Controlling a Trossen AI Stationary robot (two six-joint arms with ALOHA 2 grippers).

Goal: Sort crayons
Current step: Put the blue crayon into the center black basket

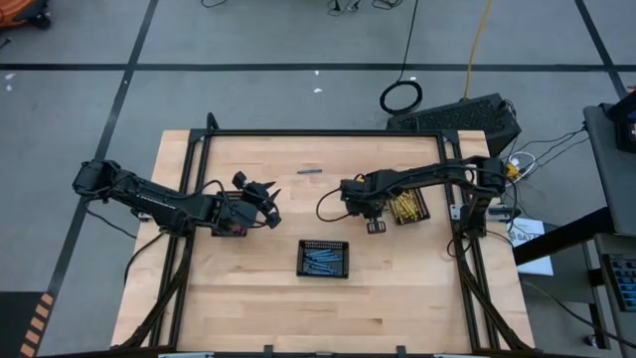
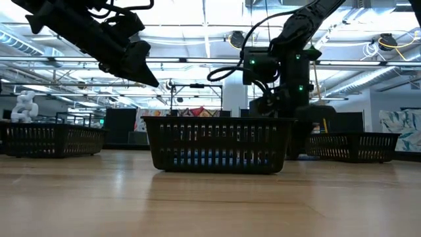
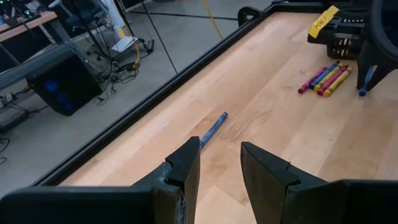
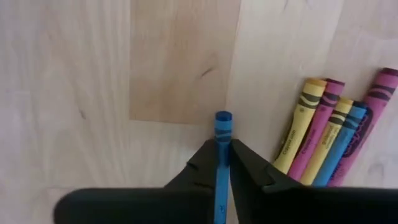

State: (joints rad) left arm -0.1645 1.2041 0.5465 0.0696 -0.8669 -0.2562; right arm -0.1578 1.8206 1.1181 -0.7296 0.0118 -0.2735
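Two dark arms reach over the wooden desk (image 1: 248,298) from opposite sides. On the left, the left pincer (image 1: 268,202) hangs above the desk with its fingers (image 3: 184,167) spread apart and nothing between them; beyond them, its wrist view shows a lone blue crayon (image 3: 213,128) lying flat on the wood near the far rail. In the middle, toward the near side, a black tray (image 1: 324,258) holds a batch of blue crayons (image 1: 324,261); in the low view this tray stands in front with the blue showing through its mesh wall. Right of centre, the right pincer (image 1: 376,225) is low over the desk, its fingers (image 4: 249,165) pressed together on a blue crayon (image 4: 222,143) that sticks out past the tips. Just beside it a small cluster of loose crayons (image 4: 333,134) lies on the wood, yellow, pink and blue sticks side by side and touching. Farther right, a second black tray (image 1: 409,207) holds yellow crayons (image 1: 403,206), close to the right arm's forearm.
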